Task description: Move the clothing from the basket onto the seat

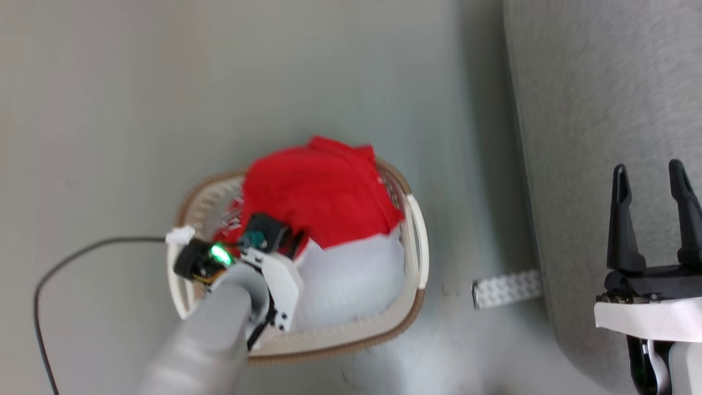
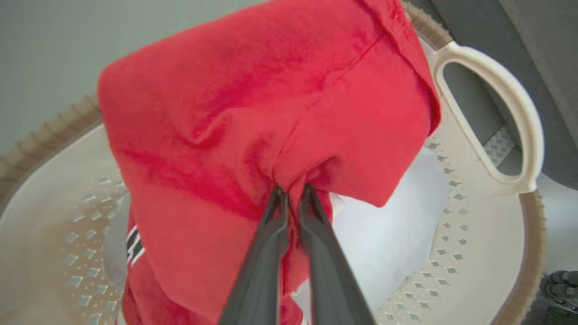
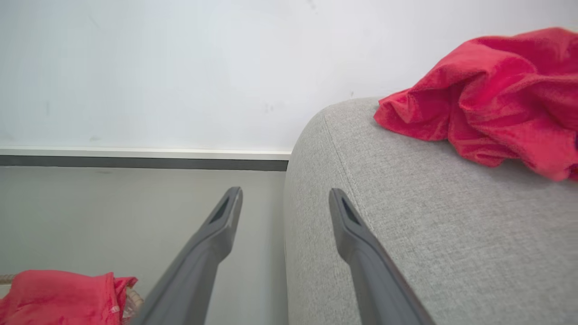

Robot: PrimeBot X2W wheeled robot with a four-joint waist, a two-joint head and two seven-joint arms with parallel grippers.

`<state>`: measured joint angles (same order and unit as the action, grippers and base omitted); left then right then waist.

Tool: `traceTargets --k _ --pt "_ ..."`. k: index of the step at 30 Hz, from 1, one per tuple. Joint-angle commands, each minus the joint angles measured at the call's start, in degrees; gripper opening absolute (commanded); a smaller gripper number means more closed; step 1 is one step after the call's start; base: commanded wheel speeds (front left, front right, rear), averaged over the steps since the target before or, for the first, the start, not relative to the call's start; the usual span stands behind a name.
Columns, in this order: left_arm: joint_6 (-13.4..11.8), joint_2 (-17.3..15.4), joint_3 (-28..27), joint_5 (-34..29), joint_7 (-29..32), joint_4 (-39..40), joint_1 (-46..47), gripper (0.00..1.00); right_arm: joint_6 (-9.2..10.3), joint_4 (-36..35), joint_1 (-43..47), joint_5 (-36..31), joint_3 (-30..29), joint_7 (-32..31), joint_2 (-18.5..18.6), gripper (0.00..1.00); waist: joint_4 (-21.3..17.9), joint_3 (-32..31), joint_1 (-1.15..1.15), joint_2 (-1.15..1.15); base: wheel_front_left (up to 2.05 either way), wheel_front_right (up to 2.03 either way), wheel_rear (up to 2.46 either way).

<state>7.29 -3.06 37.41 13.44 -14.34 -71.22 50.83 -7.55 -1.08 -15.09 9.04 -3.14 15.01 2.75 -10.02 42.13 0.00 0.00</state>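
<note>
Pickup is beginning: the left jaws are clenching a fold of the bright red soft fabric garment [image 2: 253, 113], which is lying inside the cream-white perforated plastic basket [image 2: 474, 234]. The right jaws are hanging released, right of the basket. The next move is likely calling for a lift clear of the basket toward the light grey upholstered seat [image 1: 603, 109] beside it.

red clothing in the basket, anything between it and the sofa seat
Yes, a small white perforated strip on the floor. The left claw pinches the red clothing; the basket rim and a stretch of floor also lie before the sofa seat.

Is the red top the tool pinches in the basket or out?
Partly in: the clothing hangs from the shut left tool, its lower end inside the basket.
</note>
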Motion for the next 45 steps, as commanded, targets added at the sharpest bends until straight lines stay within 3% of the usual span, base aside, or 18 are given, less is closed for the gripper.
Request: traceTargets --k 1,10,23,35,45 --pt "0.2 0.0 0.0 1.5 -0.5 1.4 -2.2 0.00 0.13 0.9 1.1 -0.7 -0.4 0.1 0.1 1.00 2.0 -7.2 0.00 0.00 0.00 0.00 0.00" --pt "0.0 0.1 0.3 8.1 -0.8 10.9 -9.1 0.00 0.13 4.5 5.9 -2.6 -1.8 0.1 0.1 1.00 5.7 -21.4 0.00 0.00 0.00 0.00 0.00" --pt "-4.3 -0.9 -2.5 11.0 -0.8 23.6 -15.7 0.00 0.13 7.4 12.6 -3.6 -1.9 0.1 0.1 1.00 8.8 -36.4 0.00 0.00 0.00 0.00 0.00" --pt "-6.5 -4.5 -3.3 12.0 0.9 32.3 -20.4 0.00 0.13 8.3 17.0 -4.4 -0.9 0.1 0.1 1.00 9.0 -44.7 0.00 0.00 0.00 0.00 0.00" --pt "-8.4 -6.8 -3.4 12.7 3.8 40.1 -23.2 0.00 0.13 7.8 18.6 -4.2 -0.5 0.1 0.1 1.00 8.1 -46.8 0.00 0.00 0.00 0.00 0.00"
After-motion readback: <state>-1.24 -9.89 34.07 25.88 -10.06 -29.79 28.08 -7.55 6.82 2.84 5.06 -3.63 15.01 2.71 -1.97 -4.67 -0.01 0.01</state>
